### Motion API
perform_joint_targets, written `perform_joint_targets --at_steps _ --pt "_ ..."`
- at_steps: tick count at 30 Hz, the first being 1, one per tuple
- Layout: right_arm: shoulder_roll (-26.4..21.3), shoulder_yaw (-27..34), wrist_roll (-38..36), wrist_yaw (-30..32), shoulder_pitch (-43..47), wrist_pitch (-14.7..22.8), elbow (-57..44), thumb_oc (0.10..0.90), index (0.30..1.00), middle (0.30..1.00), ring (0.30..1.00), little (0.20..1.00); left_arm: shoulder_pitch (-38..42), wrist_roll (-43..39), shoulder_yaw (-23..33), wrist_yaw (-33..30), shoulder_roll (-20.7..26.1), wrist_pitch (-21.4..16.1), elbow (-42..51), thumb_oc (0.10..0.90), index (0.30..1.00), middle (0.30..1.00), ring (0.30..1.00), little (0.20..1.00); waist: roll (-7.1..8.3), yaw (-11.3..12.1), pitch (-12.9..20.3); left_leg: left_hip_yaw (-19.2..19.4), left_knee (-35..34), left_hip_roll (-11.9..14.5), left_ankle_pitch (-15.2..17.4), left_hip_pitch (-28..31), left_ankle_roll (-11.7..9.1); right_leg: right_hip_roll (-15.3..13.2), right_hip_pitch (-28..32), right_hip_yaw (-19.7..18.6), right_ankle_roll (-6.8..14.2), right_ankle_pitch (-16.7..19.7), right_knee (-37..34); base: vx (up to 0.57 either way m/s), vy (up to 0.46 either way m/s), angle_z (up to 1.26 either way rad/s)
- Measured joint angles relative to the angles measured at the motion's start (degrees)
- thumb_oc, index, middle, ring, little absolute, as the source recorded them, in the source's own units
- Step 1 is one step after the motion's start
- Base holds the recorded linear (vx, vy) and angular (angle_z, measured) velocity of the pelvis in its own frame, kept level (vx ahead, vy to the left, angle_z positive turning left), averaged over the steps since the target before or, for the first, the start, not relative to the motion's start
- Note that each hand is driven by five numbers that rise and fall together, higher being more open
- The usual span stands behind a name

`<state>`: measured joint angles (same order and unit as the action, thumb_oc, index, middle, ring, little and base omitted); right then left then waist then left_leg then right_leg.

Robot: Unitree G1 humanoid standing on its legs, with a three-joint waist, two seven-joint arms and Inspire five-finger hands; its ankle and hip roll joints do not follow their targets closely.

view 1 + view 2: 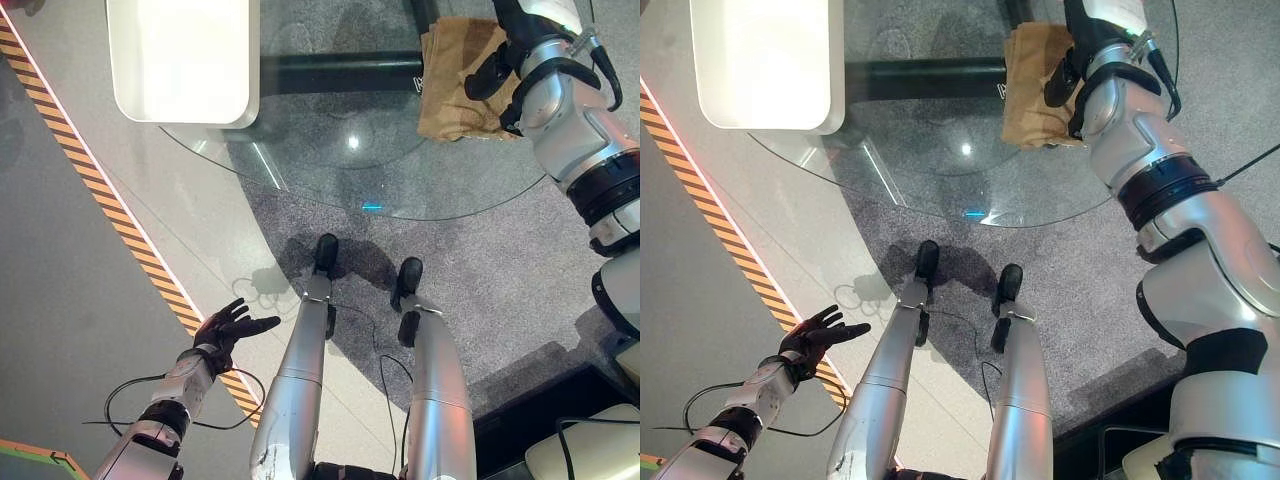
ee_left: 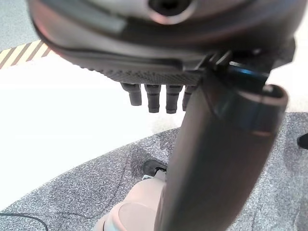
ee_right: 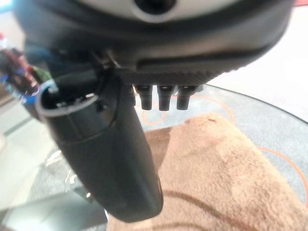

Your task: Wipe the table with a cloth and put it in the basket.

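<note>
Right hand (image 1: 490, 72) is over the tan cloth (image 1: 450, 80) on the round glass table (image 1: 330, 150), at the table's right side as the head camera sees it. Right wrist view: thumb extended, fingers straight and relaxed, hanging just above the cloth (image 3: 226, 168); nothing curled round or pinching it. Whether the palm actually touches the fabric can't be told. A flat hand makes sense for wiping: pressing down spreads the load and drags the cloth without bunching it.

The cloth lies loosely folded, rumpled at the near edge, entirely on the glass. It sits close to the right arm's side, so it is reachable without leaning.

Left hand (image 1: 232, 328) hangs low beside the robot over the floor, near the yellow-black hazard stripe (image 1: 100, 190). Fingers are spread and relaxed, holding nothing. It looks parked clear of the table so it doesn't interfere with the wipe.

The white rounded-corner bin (image 1: 180, 60) at the table's far left is probably the basket. It's well apart from the cloth, across most of the tabletop, so the drop-off will need a long cross-table reach, or a handover to the left hand.

Judgement: reaching stage, cloth not yet grasped for transport.

Risk: smooth glass, and the cloth could slide out from under a flat hand if pressure is light.
</note>
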<state>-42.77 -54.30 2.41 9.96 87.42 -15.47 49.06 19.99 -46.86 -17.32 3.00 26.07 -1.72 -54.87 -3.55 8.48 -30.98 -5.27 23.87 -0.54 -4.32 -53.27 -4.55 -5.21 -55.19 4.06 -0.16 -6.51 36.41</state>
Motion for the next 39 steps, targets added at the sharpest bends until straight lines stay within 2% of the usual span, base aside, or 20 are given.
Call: perform_joint_targets --at_steps 4,20,29,39 --pt "0.6 -0.1 0.1 -0.4 0.2 -0.1 1.6 0.800 0.900 0.900 0.900 0.900 -0.1 0.3 0.0 0.0 -0.2 0.0 0.1 0.800 0.900 0.900 0.900 0.900 -0.02 0.8 0.0 -0.1 0.0 0.0 -0.2 -0.2 -0.3 -0.1 -0.4 0.1 -0.1 -0.3 0.6 0.01 0.002 0.01" --pt "2.1 -1.6 5.7 -2.4 2.6 0.9 8.6 0.800 0.900 0.900 0.900 0.900 -0.1 0.3 -0.1 0.0 -0.4 -0.1 0.6 0.800 0.900 0.900 0.900 0.900 -0.28 1.6 0.0 -0.4 0.2 -0.5 -0.6 -1.9 -0.5 -0.6 -2.4 0.3 -0.2 -0.5 1.7 0.00 0.001 0.01" --pt "2.0 -2.5 7.3 -2.2 5.0 0.9 9.0 0.800 0.900 0.900 0.900 0.900 -0.2 0.2 -0.2 0.1 -0.4 -0.1 1.9 0.800 0.900 0.900 0.900 0.900 -1.35 2.0 0.0 -0.8 0.3 -0.7 -0.8 -3.1 -0.7 -0.8 -3.5 0.5 -0.2 -0.7 2.3 0.00 -0.002 0.02" --pt "1.9 -4.7 9.0 -2.3 6.0 0.5 8.9 0.800 0.900 0.900 0.900 0.900 -0.2 0.2 -0.2 0.1 -0.4 -0.1 2.2 0.800 0.900 0.900 0.900 0.900 -1.37 2.0 0.0 -1.1 0.1 -0.8 -1.0 -3.6 -0.7 -0.8 -4.1 0.8 -0.2 -0.7 2.3 0.00 0.000 0.00"
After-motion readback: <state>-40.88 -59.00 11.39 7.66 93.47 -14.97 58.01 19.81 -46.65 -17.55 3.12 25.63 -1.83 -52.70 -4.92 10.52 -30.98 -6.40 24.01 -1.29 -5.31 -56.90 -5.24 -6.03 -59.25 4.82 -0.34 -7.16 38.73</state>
